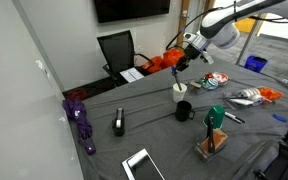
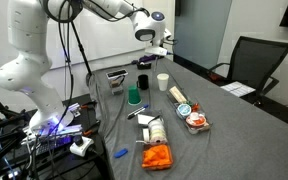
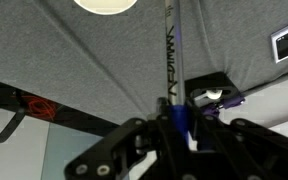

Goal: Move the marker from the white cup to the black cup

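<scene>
My gripper (image 1: 185, 62) hangs above the white cup (image 1: 179, 90), shut on the marker (image 3: 172, 50). The marker's bluish top sits between the fingers (image 3: 180, 118), and its thin shaft points down toward the table. The white cup's rim shows at the top of the wrist view (image 3: 105, 4), to one side of the marker's tip. The black cup (image 1: 184, 110) stands just in front of the white cup. In the exterior view from the other side, the gripper (image 2: 156, 50) is above the white cup (image 2: 163, 81), with the black cup (image 2: 142, 82) beside it.
A teal-green cup (image 1: 216, 115) (image 2: 134, 97) stands near the black cup. A wooden holder (image 1: 212, 143), a tablet (image 1: 139, 165), a small black device (image 1: 119, 122) and a purple object (image 1: 81, 122) lie on the grey table. An orange cloth (image 2: 156, 155) and an office chair (image 1: 117, 50) are nearby.
</scene>
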Motion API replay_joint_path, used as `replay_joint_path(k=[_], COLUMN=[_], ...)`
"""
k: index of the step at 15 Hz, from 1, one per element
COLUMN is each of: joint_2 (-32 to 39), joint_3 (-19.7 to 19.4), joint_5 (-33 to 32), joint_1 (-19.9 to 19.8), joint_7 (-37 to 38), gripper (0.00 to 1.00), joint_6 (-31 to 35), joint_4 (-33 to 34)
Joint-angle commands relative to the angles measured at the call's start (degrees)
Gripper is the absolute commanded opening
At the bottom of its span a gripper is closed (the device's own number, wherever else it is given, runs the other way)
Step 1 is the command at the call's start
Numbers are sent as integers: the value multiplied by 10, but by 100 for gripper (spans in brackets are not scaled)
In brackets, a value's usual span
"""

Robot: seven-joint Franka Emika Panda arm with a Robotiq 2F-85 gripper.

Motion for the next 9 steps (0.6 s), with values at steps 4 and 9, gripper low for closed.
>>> replay_joint_path(k=[4,9], joint_2=[-21,-18], joint_3=[-58,-95], joint_5=[82,97], joint_1=[44,81], joint_7=[-47,-40], gripper=[5,5], joint_6=[-66,-78], joint_4=[-24,-32])
